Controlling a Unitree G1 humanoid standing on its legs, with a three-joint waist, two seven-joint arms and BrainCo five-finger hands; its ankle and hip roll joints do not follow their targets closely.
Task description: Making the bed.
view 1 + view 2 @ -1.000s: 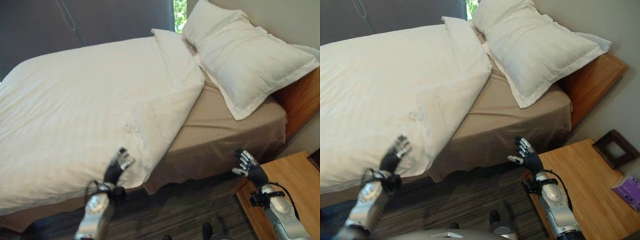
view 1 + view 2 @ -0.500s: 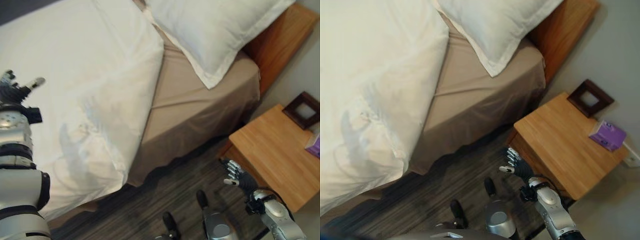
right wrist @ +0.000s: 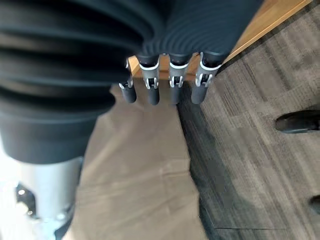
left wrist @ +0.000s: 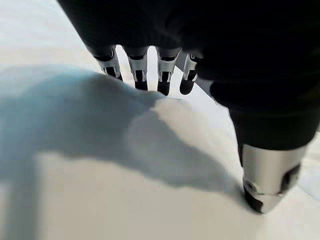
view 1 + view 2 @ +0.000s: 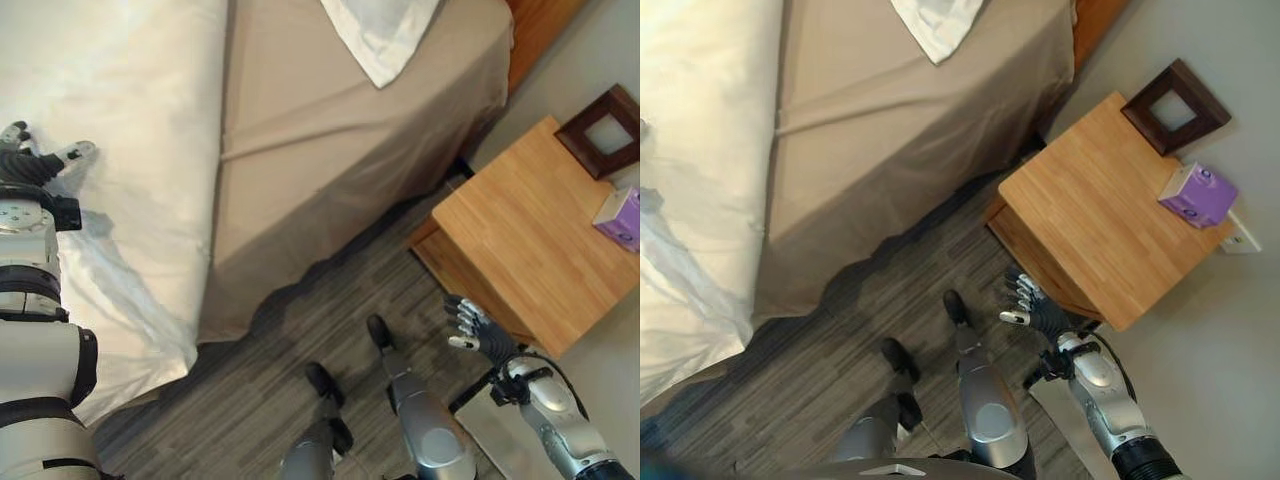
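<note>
A white duvet (image 5: 110, 120) covers the left part of the bed and hangs over its side. Beside it the tan fitted sheet (image 5: 330, 130) lies bare. A corner of a white pillow (image 5: 385, 35) rests on the sheet near the headboard. My left hand (image 5: 30, 170) hovers over the duvet (image 4: 125, 190) with its fingers (image 4: 137, 70) straight, open and holding nothing. My right hand (image 5: 480, 335) is low over the floor beside the wooden nightstand (image 5: 540, 220), open and empty, its fingers (image 3: 172, 82) relaxed.
On the nightstand (image 5: 1100, 200) stand a dark square frame (image 5: 1175, 105) and a purple box (image 5: 1198, 195). The wooden headboard (image 5: 540, 25) is at the top right. Dark striped carpet (image 5: 330, 310) runs between bed and nightstand. A grey wall (image 5: 1230, 350) is at the right.
The camera has tipped further down and to the right, so the pillow and duvet slid up and left. Both hands stay open; the left hand stays over the duvet.
</note>
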